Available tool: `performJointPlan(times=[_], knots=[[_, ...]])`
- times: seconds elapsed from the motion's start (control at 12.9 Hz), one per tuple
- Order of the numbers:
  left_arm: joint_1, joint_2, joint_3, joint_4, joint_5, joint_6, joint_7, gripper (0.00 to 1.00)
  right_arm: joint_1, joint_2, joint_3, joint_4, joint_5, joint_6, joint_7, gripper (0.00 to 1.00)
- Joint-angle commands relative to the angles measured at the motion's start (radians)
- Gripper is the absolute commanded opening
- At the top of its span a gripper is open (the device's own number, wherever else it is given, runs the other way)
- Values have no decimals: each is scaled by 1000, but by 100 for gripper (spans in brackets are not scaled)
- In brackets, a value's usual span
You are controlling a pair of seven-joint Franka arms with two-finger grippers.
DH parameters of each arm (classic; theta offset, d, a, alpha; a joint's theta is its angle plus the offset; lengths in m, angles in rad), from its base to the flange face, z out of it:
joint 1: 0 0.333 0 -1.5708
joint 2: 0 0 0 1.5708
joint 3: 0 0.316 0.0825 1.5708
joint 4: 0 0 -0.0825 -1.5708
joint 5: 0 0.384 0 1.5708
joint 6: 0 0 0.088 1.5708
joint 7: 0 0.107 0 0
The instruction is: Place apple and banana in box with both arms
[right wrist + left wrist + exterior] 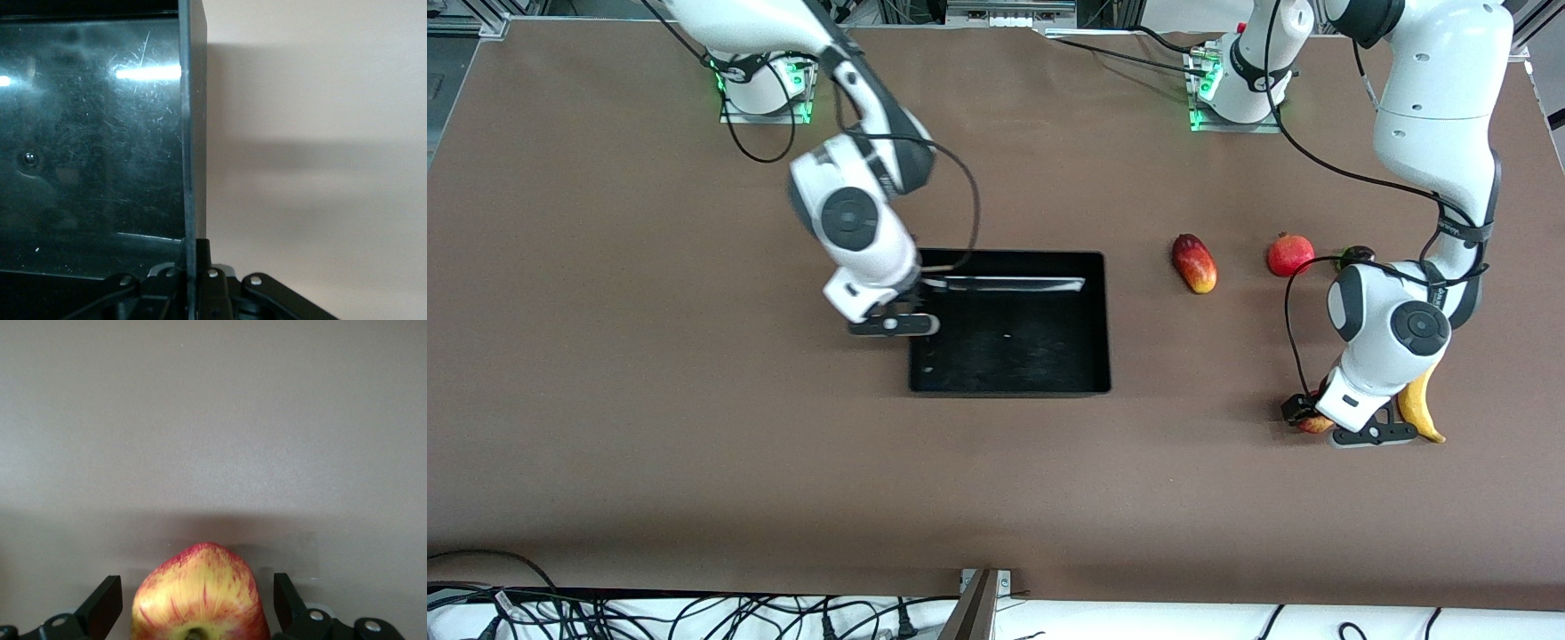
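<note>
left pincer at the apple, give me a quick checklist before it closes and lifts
1. Apple sits between the left pincer's fingers: ok, one finger on each side, gaps showing.
2. Left pincer open wide enough: ok.
3. Banana free of the grasp: ok, though it lies right beside the wrist in the front view.
4. Box ready to receive: ok, no fruit inside.
5. Box held steady: no, the right pincer is shut on its wall at the right arm's end, but the arm is moving it.
6. Path from apple to box: ok, bare table between; mango and pomegranate lie farther from the front camera.
</note>
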Motion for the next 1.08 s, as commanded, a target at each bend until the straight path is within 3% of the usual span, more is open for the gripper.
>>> performJointPlan(times=[0.0,0.15,0.31,0.46,0.62,0.7,0.85,1.01], knots=[[-4,-16,7,-40,16,38,-17,57,75,132,-9,144,17,66,115,0],[-4,-19,8,-43,17,32,-37,0,112,161,-9,144,17,133,153,0],[-13,-61,7,-55,17,-15,-79,0,136,173,-9,144,18,161,170,0],[-45,-127,7,-43,17,-173,-125,0,147,179,-9,142,17,163,173,0],[-100,-211,5,-11,17,-391,-180,0,142,178,-10,142,15,163,158,57],[-128,-239,-5,20,17,-504,-232,0,136,170,-12,144,15,160,153,100],[-157,-249,-97,66,26,-640,-352,0,101,131,-18,145,9,137,146,100],[-182,-253,-183,58,60,-649,-470,0,0,31,-18,145,14,-8,77,100]])
